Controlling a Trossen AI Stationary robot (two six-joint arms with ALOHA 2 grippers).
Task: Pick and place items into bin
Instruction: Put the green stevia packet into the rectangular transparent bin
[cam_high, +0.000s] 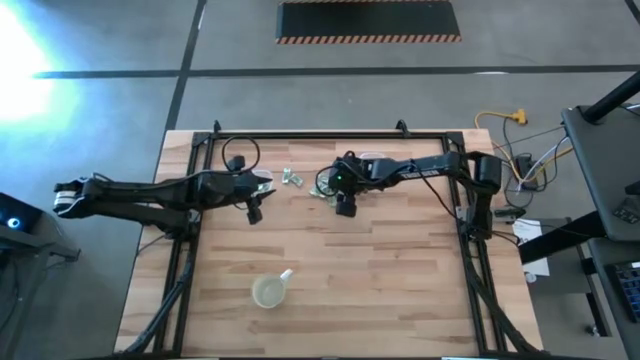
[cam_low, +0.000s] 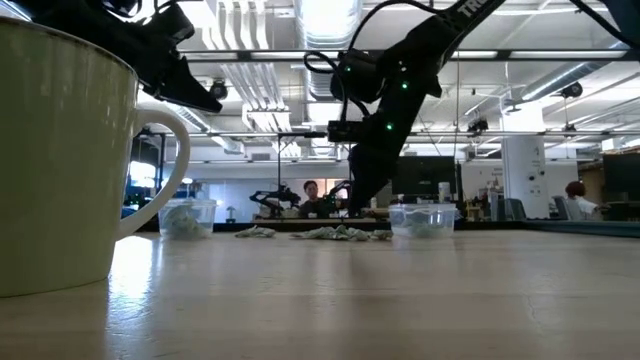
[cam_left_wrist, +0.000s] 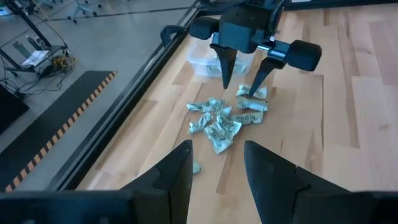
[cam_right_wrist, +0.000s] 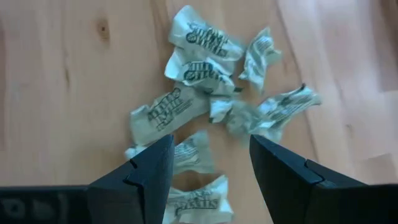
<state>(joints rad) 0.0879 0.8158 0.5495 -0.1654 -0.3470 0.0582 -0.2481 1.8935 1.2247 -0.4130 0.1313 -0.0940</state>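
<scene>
Past the left gripper's (cam_left_wrist: 216, 171) own spread dark fingers, the right gripper (cam_left_wrist: 241, 81) points down with fingers parted over a loose heap of small pale green crinkled wrapped pieces (cam_left_wrist: 225, 118) on the light wooden plank table (cam_left_wrist: 348, 124), a clear plastic container (cam_left_wrist: 208, 60) just behind it.

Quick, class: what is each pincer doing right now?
Left pincer: open, empty, above the table away from the pile.
Right pincer: open, empty, poised over the pile of pale green pieces.

You can make out dark print on the wrappers of the items (cam_right_wrist: 198, 40), but none of it reads clearly.
</scene>
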